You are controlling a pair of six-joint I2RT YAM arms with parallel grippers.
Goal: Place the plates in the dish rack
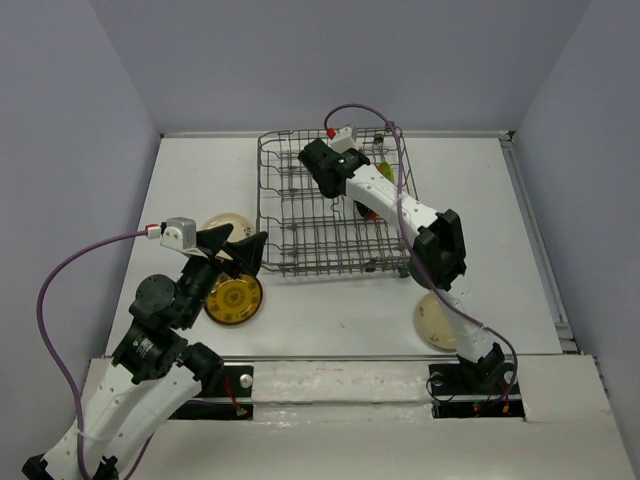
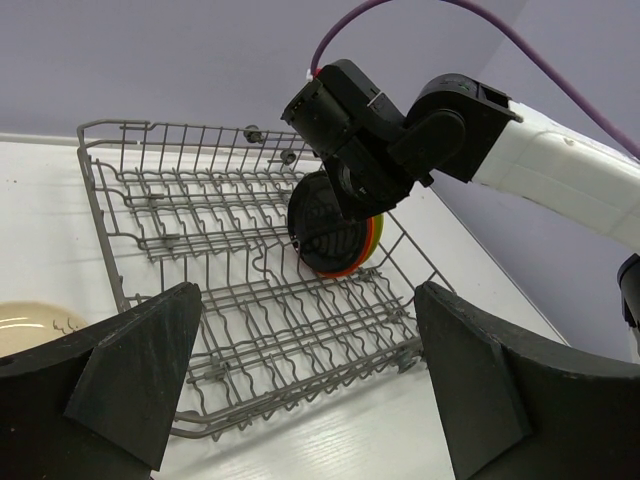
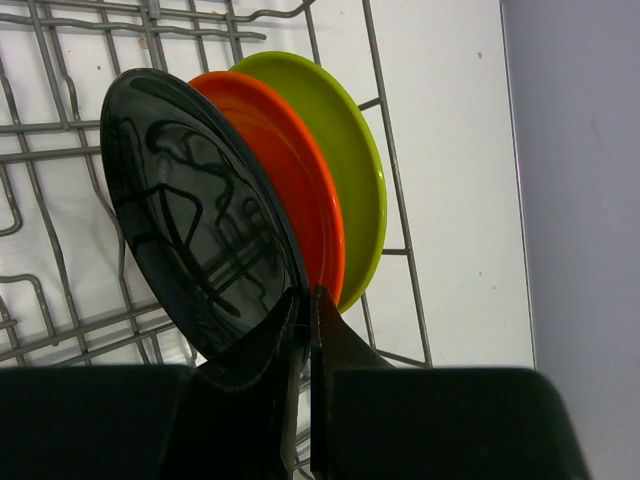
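White desk (image 1: 500, 200), pale walls. Half done: lime green plate (image 3: 352, 150), orange-red plate (image 3: 292, 150) and black plate (image 3: 190, 200) upright in dish rack (image 1: 290, 235), right hand (image 3: 305, 305) pinching black plate's rim. Still on desk: dark yellow plate (image 1: 232, 300), cream plate (image 1: 222, 222), beige plate (image 1: 435, 322). Left hand (image 1: 237, 245) spread wide.

Illumination is bright, even and diffuse in all three views. Soft, faint shadows lie directly under the dish rack (image 1: 300, 215), indicating overhead light. The white surface (image 1: 330, 310) approaches overexposure.

Immediately ahead of the right hand (image 3: 305, 297), the black plate (image 3: 190, 220) shows wavy mirror reflections of the wires. The orange-red plate (image 3: 315, 200) and lime green plate (image 3: 350, 160) beyond it carry a mild sheen.

The left hand (image 2: 308, 295) has fingers (image 2: 140, 370) that appear as dark, slightly soft masses in the lower corners. The top view is sharp with slight grain.
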